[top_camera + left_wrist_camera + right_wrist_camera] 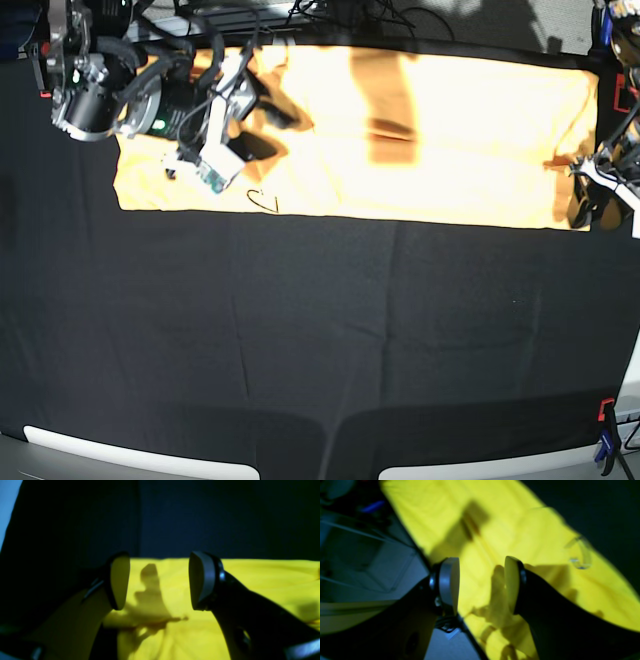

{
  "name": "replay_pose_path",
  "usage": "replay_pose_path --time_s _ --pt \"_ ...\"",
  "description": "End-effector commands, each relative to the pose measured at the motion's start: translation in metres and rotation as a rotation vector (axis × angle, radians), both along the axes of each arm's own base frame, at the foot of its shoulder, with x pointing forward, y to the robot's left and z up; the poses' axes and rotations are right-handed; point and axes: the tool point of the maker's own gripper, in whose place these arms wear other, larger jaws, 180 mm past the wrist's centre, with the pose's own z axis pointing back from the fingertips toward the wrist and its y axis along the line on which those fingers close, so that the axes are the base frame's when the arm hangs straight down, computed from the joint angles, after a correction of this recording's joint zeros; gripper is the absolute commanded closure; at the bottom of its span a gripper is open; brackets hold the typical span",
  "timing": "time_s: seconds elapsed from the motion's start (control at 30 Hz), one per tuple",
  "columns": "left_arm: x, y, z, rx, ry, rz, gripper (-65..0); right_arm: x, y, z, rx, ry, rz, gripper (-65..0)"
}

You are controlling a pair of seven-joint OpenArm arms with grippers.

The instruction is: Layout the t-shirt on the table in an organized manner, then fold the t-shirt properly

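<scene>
- A robot lab or test bench, not a home
- The table is draped in black cloth, with red-and-black clamps at its edge
- Loose cables run along the far side behind the arms

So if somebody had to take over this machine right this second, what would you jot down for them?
Left gripper: open, empty, over one end of the shirt.
Right gripper: open, empty, over the other end.
Pale orange-yellow cloth t-shirt: a long flat band along the far side of the black cloth-covered table.
Done: shirt spread out and apparently folded lengthwise.
Left: probably the remaining folds across its length.
</scene>
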Motion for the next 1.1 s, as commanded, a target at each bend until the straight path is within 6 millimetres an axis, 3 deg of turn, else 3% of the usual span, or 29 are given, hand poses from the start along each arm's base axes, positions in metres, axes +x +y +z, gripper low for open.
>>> replay_pose_path --time_s 0.0,0.07,0.3,0.4,0.53,0.73,0.87,1.07 --pt "0.005 0.013 0.011 0.029 -0.047 0.037 -34.2 0.004 0.001 0.009 0.01 -0.041 0.005 -28.1" --pt "-0.001 0.026 -0.001 0.031 -0.019 0.099 -34.2 0.006 -0.002 0.009 0.003 -0.044 -0.005 -28.1" --pt "-0.023 0.036 -0.056 -0.082 0.117 0.167 -34.2 0.017 -0.019 0.013 -0.016 -0.07 -0.063 -28.1" --pt "-0.03 0.039 -0.071 -0.103 0.15 0.189 -34.2 0.023 -0.03 0.016 -0.028 -0.087 -0.101 -28.1" --pt "-0.031 0.034 -0.076 -0.141 0.138 0.168 -34.2 0.03 -0.044 0.02 -0.044 -0.107 -0.149 -28.1" --pt "-0.035 -0.003 -0.073 -0.277 0.153 0.004 -33.1 0.038 -0.06 0.024 -0.061 -0.13 -0.201 -28.1" --pt "-0.035 -0.016 -0.067 -0.341 0.141 -0.038 -27.8 0.04 -0.066 0.026 -0.067 -0.138 -0.22 -28.1" --pt "-0.027 -0.012 -0.059 -0.347 0.077 -0.021 -15.2 0.04 -0.067 0.027 -0.067 -0.141 -0.223 -28.1"
